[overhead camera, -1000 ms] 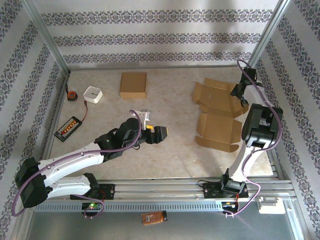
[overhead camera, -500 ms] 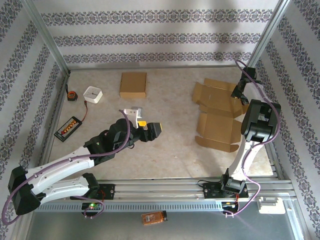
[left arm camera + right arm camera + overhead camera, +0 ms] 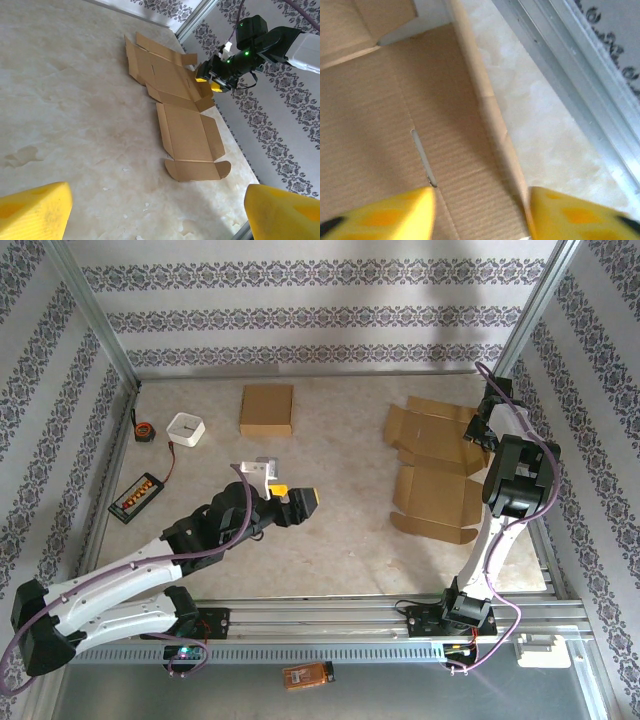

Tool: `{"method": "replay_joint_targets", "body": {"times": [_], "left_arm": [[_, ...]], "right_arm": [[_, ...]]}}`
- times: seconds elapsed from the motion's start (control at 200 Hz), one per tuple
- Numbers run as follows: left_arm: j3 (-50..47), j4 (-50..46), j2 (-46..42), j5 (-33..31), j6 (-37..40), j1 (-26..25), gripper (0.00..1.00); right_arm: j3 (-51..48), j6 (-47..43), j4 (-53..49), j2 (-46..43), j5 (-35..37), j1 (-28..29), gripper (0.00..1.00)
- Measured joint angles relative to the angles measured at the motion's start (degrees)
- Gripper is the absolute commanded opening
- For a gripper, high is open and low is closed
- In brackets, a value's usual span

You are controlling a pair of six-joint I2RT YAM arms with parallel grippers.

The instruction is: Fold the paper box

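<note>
Okay, the paper box [image 3: 435,468] lies flat and unfolded at the far right of the table [image 3: 340,540]. My right gripper [image 3: 480,210] is at its right edge, fingers apart astride a raised side flap [image 3: 487,105]. My left gripper [image 3: 297,499] hangs wide open over mid-table, well apart from it.

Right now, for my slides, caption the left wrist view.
Flat paper box on the table, right gripper at its edge.

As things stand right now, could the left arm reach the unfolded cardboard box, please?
Probably yes: only bare table lies between the open left gripper and the unfolded box. The right gripper is astride its right flap, so the left side looks freest.
</note>
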Motion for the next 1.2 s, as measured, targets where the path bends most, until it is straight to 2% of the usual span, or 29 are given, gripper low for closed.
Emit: {"method": "replay_joint_targets", "body": {"times": [0.205, 0.36, 0.54, 0.75, 0.869, 1.049, 1.199], "left_arm": [[-0.1, 0.0, -0.6, -0.5, -0.3, 0.0, 0.89], [-0.2, 0.0, -0.9, -0.6, -0.3, 0.0, 0.9], [-0.2, -0.5, -0.9, -1.3, -0.5, 0.0, 0.9], [2.7, -9.5, -1.0, -5.3, -0.7, 1.3, 0.99], [7.9, -15.3, 0.1, -4.7, 1.1, 7.7, 0.98], [16.7, -21.9, 8.8, 4.7, 5.3, 23.1, 0.9], [20.1, -24.8, 19.1, 11.8, 8.9, 28.4, 0.83]], "right_arm": [[-0.5, -0.2, 0.3, -0.1, -1.8, 0.0, 0.21], [-2.2, -1.6, 1.8, -1.2, -2.3, 0.1, 0.0], [-4.9, -3.6, 2.6, -4.9, -4.5, 2.3, 0.0], [-9.0, -9.2, 3.8, -13.9, -7.5, 11.4, 0.0], [-13.3, -12.8, 6.1, -21.8, -9.0, 17.3, 0.0], [-19.9, -16.6, 9.9, -31.1, -11.6, 25.2, 0.0], [-22.9, -17.6, 11.1, -34.1, -13.3, 28.6, 0.0]]}}
